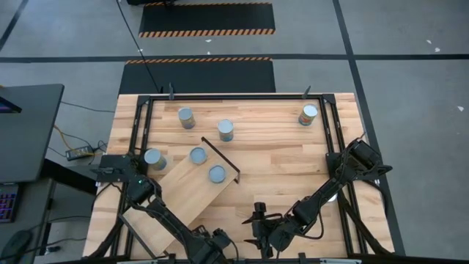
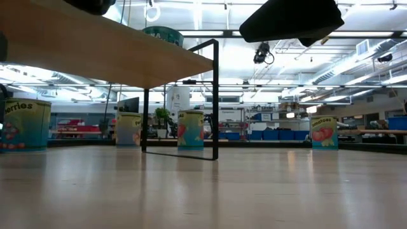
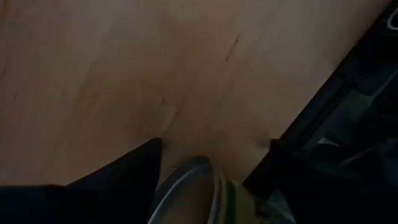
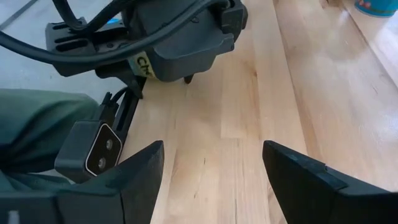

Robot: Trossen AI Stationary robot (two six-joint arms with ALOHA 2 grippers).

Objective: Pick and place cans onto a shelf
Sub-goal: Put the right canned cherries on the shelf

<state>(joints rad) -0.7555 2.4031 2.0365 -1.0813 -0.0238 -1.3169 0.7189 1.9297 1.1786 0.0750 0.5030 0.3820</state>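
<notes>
At least seven cans [image 1: 225,130] show: two on the shelf [image 1: 183,192], the rest on the table [image 1: 286,161].

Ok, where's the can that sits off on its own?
In the high view the lone can stands upright near the far right corner of the table, just inside the black frame, well right of the nearest can.
</notes>
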